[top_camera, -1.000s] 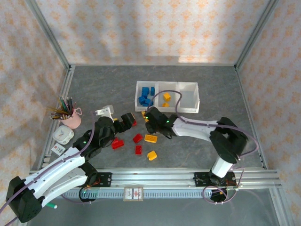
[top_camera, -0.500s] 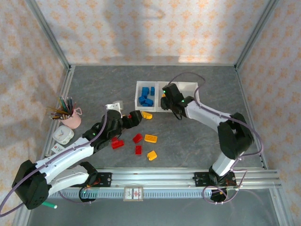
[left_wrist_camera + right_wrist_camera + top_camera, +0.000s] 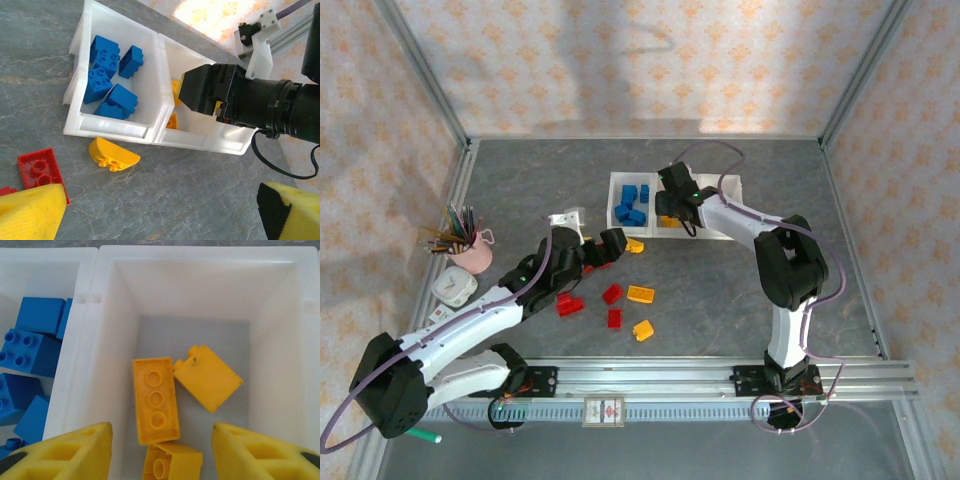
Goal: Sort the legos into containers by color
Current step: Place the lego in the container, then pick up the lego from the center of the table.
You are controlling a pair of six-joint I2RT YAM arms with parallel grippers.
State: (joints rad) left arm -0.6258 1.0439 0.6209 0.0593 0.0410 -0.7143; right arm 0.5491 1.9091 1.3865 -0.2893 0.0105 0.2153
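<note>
Right wrist: right end effector (image 3: 161, 430) hangs spread above containers (image 3: 280, 340), three yellow legos (image 3: 155, 400) directly beneath, blue legos (image 3: 30, 347) leftward.

No writing is legible; the small white-and-red sticker (image 3: 607, 411) on the silver metal rail (image 3: 670, 373) at the near edge of the grey marbled table (image 3: 740, 295) is too small to read
</note>
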